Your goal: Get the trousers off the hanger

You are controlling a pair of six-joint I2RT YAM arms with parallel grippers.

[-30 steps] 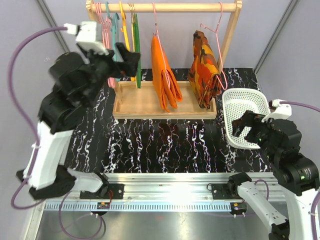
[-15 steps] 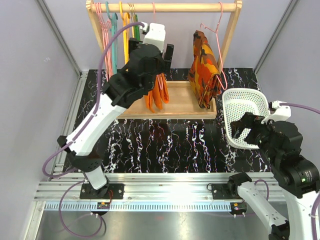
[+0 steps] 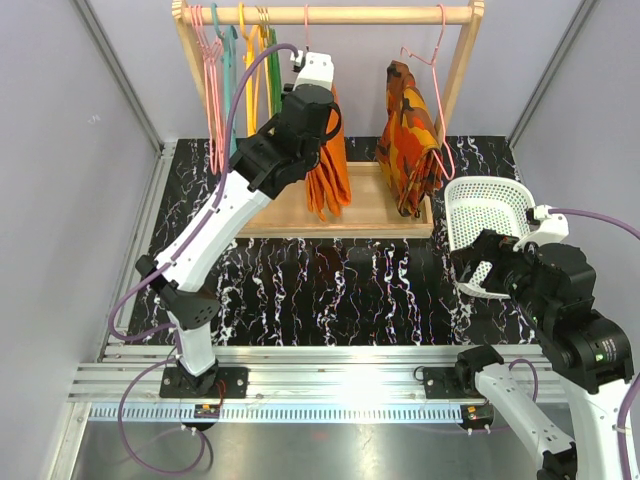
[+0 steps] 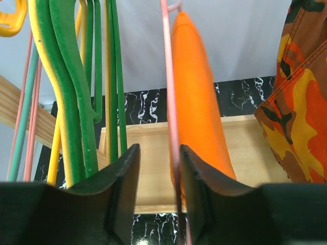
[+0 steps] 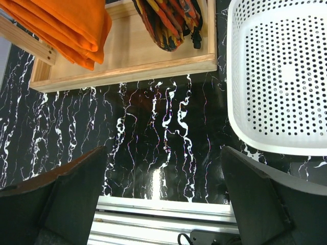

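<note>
The trousers (image 4: 199,112) are hanging with their long axis vertical on the hanger (image 4: 167,76), above the wooden tray (image 3: 275,212). The left gripper (image 4: 158,153), part-open, is straddling the hanger's wire, and its arm is hiding the trousers' top. The right gripper (image 5: 163,153) is gaping, empty.

There is one black marble-patterned table (image 3: 350,290) with two white-and-black robot arms, a left arm (image 3: 220,215) and a right arm (image 3: 565,300), one pale wooden clothes rack (image 3: 380,15) with a round rail and tray base, and one white perforated plastic basket (image 3: 488,182). Two garments hang there, one pair of plain bright-orange cloth trousers (image 3: 330,180) and one orange-red-yellow camouflage garment (image 3: 410,140), each on a thin wire hanger: a pale-pink trousers hanger (image 4: 167,76) and a pale-pink camouflage hanger (image 3: 437,60). One cluster of empty hangers (image 3: 235,70) in pink, teal, yellow and green overlaps too closely to count.
</note>
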